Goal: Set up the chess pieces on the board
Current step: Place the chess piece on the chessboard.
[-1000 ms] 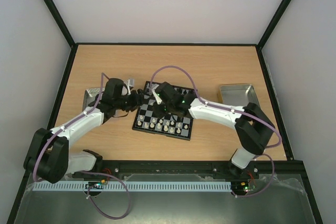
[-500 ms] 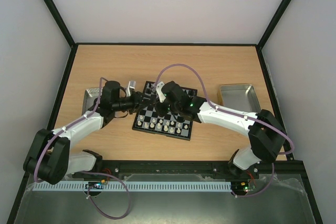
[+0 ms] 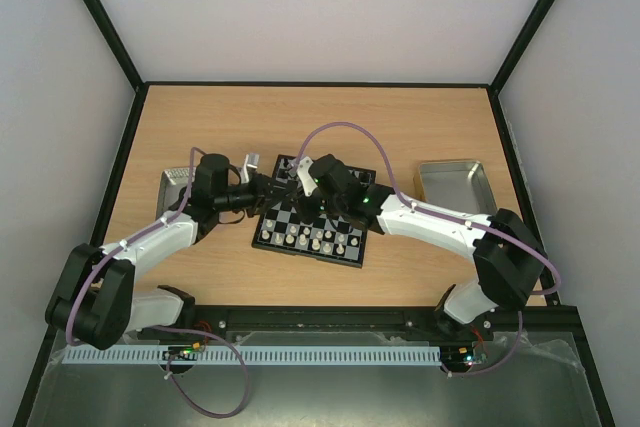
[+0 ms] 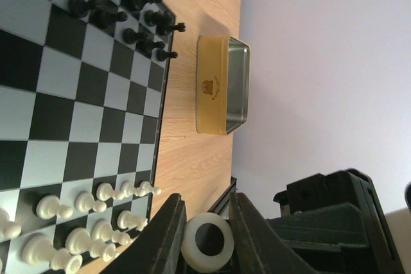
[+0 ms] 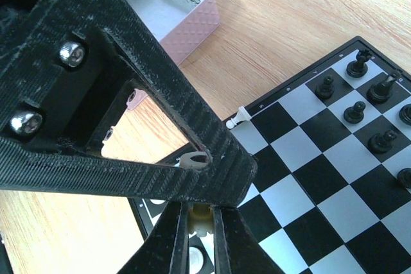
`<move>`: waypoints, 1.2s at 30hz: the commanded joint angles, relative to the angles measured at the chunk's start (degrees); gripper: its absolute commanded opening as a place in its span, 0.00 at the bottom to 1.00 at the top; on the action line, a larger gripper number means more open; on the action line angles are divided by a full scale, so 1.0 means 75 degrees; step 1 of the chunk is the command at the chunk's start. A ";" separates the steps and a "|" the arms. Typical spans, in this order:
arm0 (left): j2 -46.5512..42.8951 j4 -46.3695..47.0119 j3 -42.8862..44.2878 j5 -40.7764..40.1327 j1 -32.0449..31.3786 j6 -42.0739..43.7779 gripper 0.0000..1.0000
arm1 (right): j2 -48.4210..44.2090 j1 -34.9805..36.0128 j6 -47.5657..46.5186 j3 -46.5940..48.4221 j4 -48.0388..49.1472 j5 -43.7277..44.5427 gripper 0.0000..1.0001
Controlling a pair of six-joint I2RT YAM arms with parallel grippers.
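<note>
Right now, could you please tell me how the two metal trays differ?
The left tray is partly hidden by the left arm; the right tray lies fully exposed. The left tray's side looks pale pink and dimpled; the right tray's is yellow with a small emblem. Both are shiny rectangular metal.

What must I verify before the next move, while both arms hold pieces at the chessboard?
1. Right gripper clamps a small cream-white chess piece: ok.
2. Left gripper clamps a white round-based piece: ok.
3. Square under the right gripper is free: cannot tell, the gripper hides it.
4. Every piece stands in a square of the black-and-grey checked chessboard: not ok, one tiny white pawn sits at the rim.
5. Grippers clear of each other: cannot tell, close together in the top view.
</note>
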 commanded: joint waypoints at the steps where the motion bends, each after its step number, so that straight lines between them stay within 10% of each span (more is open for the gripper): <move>1: 0.0116 0.0045 -0.0017 0.0065 0.0006 0.0099 0.15 | -0.0217 0.0004 -0.0049 0.0018 0.0091 -0.0093 0.06; 9: -0.0146 0.0085 -0.0031 0.0138 -0.0067 -0.0517 0.12 | -0.0470 0.0005 0.1203 0.0008 0.0255 0.0031 0.33; 18: -0.0679 0.1657 -0.0179 -0.0126 -0.0413 -0.4021 0.12 | -0.2129 0.0007 0.4638 -0.1711 0.3030 0.0510 0.57; 36: -0.1247 0.3191 -0.0308 -0.1215 -0.0687 -0.7140 0.12 | -0.2693 -0.0122 0.6705 -0.1956 0.3648 0.0352 0.43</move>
